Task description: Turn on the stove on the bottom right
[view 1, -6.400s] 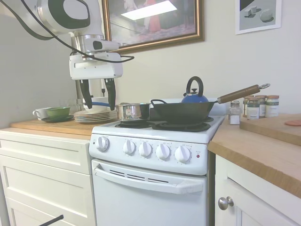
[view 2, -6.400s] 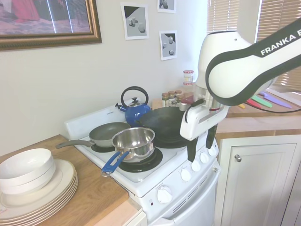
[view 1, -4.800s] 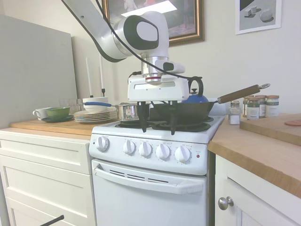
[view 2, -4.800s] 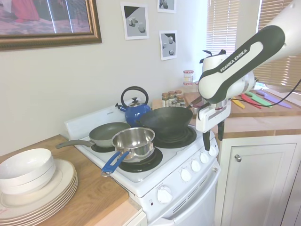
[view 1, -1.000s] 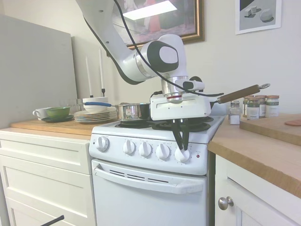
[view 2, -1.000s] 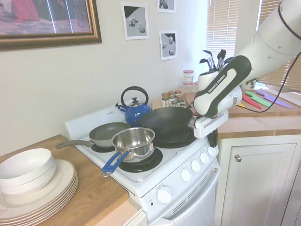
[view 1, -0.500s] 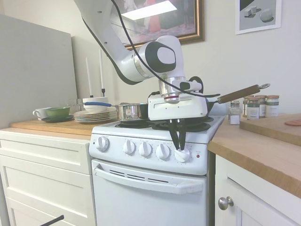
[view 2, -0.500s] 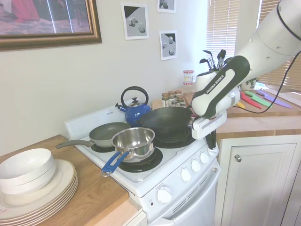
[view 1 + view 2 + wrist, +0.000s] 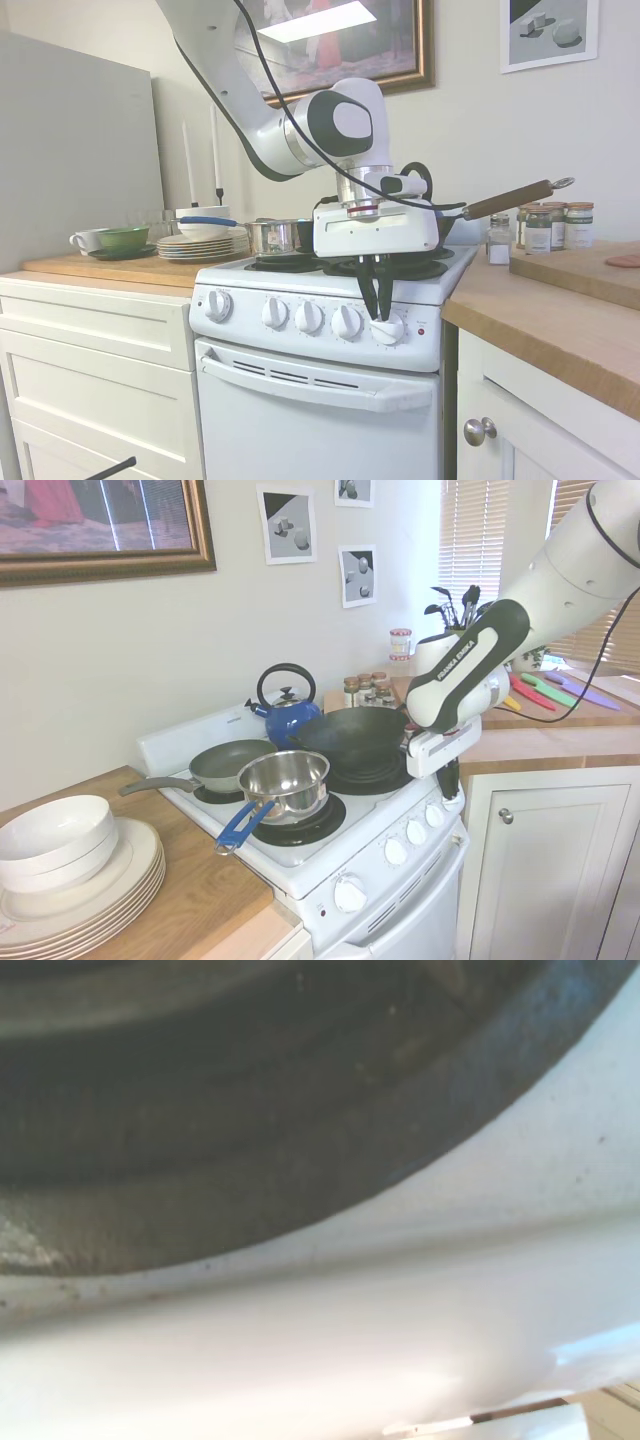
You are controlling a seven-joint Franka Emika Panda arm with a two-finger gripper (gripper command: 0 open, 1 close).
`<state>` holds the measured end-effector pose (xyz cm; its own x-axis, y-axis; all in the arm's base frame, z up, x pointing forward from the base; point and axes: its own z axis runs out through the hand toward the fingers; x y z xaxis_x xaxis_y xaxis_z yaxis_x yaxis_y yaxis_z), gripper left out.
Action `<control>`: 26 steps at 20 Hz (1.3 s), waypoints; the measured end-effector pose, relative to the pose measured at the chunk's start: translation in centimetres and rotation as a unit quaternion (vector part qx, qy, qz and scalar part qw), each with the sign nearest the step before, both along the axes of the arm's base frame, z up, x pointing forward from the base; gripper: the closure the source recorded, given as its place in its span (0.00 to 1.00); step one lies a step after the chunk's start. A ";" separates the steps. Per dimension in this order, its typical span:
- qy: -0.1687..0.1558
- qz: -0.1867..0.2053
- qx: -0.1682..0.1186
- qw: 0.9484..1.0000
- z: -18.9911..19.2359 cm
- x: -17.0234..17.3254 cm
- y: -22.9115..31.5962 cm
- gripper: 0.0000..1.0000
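The stove (image 9: 300, 400) is a small white range with black coil burners and a row of round white knobs on its front panel. The rightmost knob (image 9: 392, 331) sits beside the red indicator light (image 9: 421, 331). My gripper (image 9: 381, 318) reaches down from above the front right burner, its black fingers shut on that knob's handle. The second exterior view shows the same grip, with the gripper (image 9: 451, 792) on the end knob (image 9: 457, 802). In the wrist view I only see a blurred dark burner (image 9: 250, 1110) and the white stove edge (image 9: 350, 1330).
A black wok (image 9: 385, 238) with a wooden handle (image 9: 510, 198) sits just behind my hand, beside a blue kettle (image 9: 414, 207) and a steel saucepan (image 9: 280, 237). Spice jars (image 9: 550, 225) stand on the wooden counter (image 9: 560, 320) at right. Stacked plates (image 9: 195, 245) are at left.
Since about six seconds ago the arm has come across from the left and down onto the rightmost knob. Over the last second the hand has stayed still, its fingers staying on the knob.
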<state>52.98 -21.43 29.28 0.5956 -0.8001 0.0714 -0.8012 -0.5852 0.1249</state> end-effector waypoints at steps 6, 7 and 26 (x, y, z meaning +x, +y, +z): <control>0.001 0.000 0.001 1.000 -0.2 0.0 0.1 1.00; 0.001 0.000 0.002 1.000 -0.2 0.0 0.1 1.00; 0.000 -0.014 0.018 1.000 -1.0 -0.1 0.5 1.00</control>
<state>52.89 -20.96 28.25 0.5727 -0.8187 0.0417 -0.8174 -0.5666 0.1038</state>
